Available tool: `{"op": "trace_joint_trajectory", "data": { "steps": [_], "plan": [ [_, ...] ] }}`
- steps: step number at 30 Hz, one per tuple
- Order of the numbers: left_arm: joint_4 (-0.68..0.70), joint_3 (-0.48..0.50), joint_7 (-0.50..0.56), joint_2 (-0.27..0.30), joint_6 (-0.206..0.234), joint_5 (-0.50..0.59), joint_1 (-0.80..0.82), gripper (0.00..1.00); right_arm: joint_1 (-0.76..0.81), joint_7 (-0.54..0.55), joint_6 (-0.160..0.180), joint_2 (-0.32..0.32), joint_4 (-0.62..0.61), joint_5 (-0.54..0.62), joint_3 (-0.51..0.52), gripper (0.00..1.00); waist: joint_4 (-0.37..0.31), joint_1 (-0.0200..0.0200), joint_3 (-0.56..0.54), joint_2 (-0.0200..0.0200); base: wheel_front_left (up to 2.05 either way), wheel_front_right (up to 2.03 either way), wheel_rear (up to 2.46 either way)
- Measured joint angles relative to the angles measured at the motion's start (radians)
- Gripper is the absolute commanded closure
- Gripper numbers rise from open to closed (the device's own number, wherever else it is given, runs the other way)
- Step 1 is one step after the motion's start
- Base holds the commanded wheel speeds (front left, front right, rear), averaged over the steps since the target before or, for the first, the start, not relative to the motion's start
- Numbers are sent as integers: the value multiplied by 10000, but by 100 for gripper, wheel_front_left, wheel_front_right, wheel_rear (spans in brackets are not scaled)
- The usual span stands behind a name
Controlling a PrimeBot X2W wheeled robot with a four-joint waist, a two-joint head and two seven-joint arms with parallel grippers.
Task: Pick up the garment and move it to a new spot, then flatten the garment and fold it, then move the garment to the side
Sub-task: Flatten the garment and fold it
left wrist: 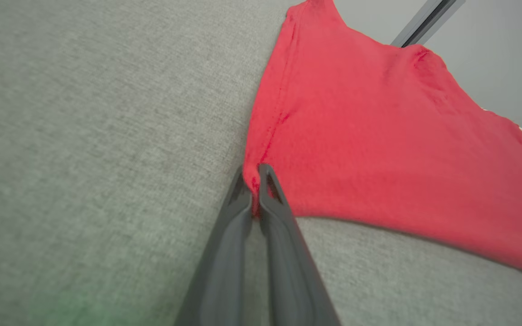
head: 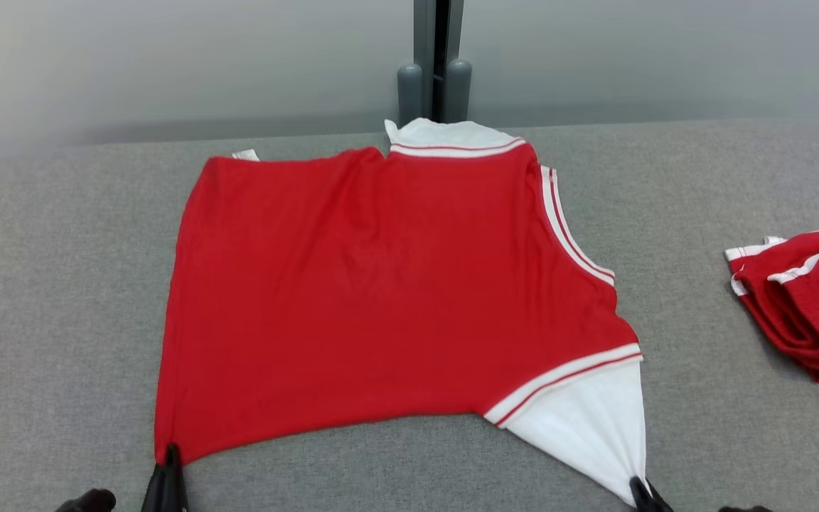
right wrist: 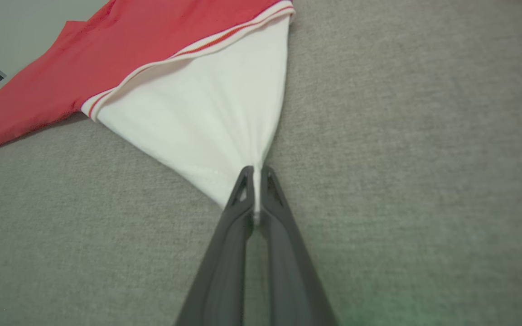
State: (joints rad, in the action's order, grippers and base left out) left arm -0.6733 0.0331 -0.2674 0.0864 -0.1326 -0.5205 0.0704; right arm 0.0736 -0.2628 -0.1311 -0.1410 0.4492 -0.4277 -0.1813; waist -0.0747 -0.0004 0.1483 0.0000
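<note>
A red garment [head: 381,284] with white sleeves and red-and-white trim lies spread on the grey table [head: 61,320], stretched toward the near edge. My left gripper [head: 170,455] is shut on its near left red corner [left wrist: 255,181], and the left wrist view shows red cloth pinched between the dark fingers [left wrist: 224,253]. My right gripper [head: 638,485] is shut on the tip of the white sleeve [head: 594,427], which is pulled into a taut point. In the right wrist view the white fabric [right wrist: 206,117] narrows into my right gripper [right wrist: 255,174].
A second red garment [head: 807,299] with white trim lies bunched at the table's right edge. Behind the far edge of the table stand a pale wall and a grey post [head: 436,64]. Bare grey cloth stretches to the left of the shirt.
</note>
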Motion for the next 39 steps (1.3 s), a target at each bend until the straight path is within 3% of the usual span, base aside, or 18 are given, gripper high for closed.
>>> {"op": "trace_joint_trajectory", "data": {
  "steps": [8,13,19,24,39],
  "plan": [
    [251,213,-21,-293,-2,464,-1083,100,1096,-23,-8,-217,35,27,332,100,93,0,-634,0,0,0,0],
    [1114,96,33,-339,2,706,-1235,100,995,-8,-4,-199,-688,-48,780,100,181,2,-681,0,0,0,0],
    [2303,-174,31,-343,4,863,-485,100,-174,-10,2,-65,-1670,-268,1170,100,349,3,-482,0,0,0,0],
    [2222,-593,31,-359,4,786,429,100,-1496,-10,2,-111,-1712,-148,1187,100,467,4,-84,0,0,0,0],
    [702,-433,31,-207,6,1114,3009,100,-5319,-10,2,-196,539,1191,1246,100,672,7,1361,0,0,0,0]
  ]
}}
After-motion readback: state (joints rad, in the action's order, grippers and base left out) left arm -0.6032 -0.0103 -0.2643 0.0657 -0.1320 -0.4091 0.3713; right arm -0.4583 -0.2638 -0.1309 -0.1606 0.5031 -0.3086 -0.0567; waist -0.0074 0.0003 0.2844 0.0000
